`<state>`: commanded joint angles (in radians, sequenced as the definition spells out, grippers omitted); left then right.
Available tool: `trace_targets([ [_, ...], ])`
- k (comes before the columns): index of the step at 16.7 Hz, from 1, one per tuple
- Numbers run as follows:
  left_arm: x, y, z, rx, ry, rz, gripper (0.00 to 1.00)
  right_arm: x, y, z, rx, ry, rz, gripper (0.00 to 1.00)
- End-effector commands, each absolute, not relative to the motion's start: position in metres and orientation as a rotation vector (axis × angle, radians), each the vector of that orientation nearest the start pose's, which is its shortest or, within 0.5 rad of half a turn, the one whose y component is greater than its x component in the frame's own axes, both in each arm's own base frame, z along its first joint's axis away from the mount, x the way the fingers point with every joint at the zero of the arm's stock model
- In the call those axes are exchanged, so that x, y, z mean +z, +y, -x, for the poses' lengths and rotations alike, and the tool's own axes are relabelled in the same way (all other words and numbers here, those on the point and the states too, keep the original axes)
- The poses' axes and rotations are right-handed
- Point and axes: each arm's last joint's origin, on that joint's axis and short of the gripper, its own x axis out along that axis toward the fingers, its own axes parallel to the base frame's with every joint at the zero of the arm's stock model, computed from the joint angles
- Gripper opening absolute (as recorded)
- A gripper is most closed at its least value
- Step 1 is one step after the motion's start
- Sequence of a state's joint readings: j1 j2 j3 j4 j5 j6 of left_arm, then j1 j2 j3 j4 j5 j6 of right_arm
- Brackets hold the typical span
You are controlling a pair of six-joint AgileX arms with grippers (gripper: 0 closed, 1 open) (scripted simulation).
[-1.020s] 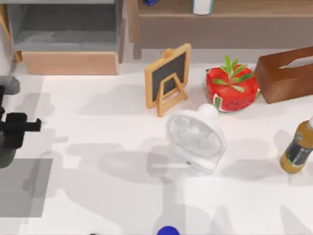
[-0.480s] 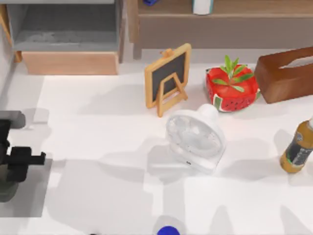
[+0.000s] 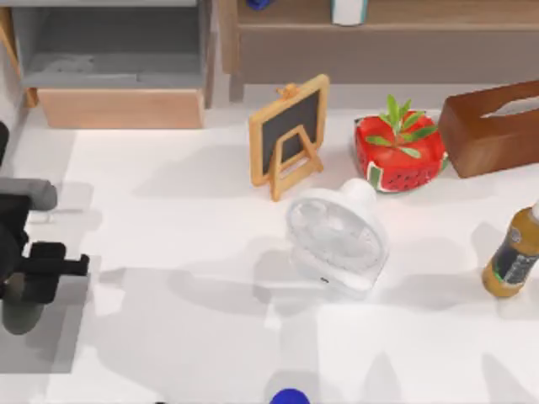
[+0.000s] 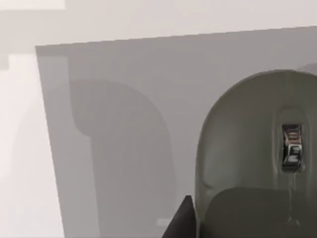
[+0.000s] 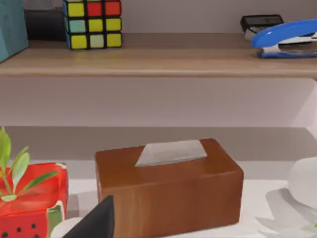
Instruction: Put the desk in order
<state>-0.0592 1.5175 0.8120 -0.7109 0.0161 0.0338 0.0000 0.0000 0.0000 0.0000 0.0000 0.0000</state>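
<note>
The desk (image 3: 168, 219) is a broad white tabletop. At its left edge my left gripper (image 3: 29, 286) is shut on a grey-green mouse (image 3: 20, 318). It holds the mouse over the grey mouse pad (image 3: 59, 337). The left wrist view shows the mouse (image 4: 257, 158) with its metal scroll wheel above the pad (image 4: 124, 124). I cannot tell whether mouse and pad touch. My right gripper (image 5: 96, 222) hangs near the front right of the desk, facing the brown tissue box (image 5: 168, 191).
On the desk stand a small chalkboard easel (image 3: 289, 135), a white fan (image 3: 337, 240), a watermelon planter (image 3: 400, 151), the tissue box (image 3: 493, 126) and a bottle (image 3: 514, 257). An open drawer unit (image 3: 109, 59) is at the back left. The wooden shelf (image 5: 158, 54) holds a colour cube (image 5: 92, 23) and a blue stapler (image 5: 285, 37).
My left gripper has carried the mouse toward the front edge and slightly right, from beside the pad to over it. Nothing else has moved.
</note>
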Motion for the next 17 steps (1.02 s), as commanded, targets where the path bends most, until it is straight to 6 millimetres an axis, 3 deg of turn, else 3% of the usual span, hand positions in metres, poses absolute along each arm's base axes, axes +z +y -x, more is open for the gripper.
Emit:
trace_targets([
  [9, 0.175, -0.04, -0.265, -0.229, 1.263, -0.117, 0.0, 0.16, -0.001, -0.106, 0.0, 0.0, 0.0, 1.0],
  [17, 0.181, -0.03, -0.265, -0.161, 1.243, -0.091, 0.0, 0.16, -0.001, -0.106, 0.0, 0.0, 0.0, 1.0],
])
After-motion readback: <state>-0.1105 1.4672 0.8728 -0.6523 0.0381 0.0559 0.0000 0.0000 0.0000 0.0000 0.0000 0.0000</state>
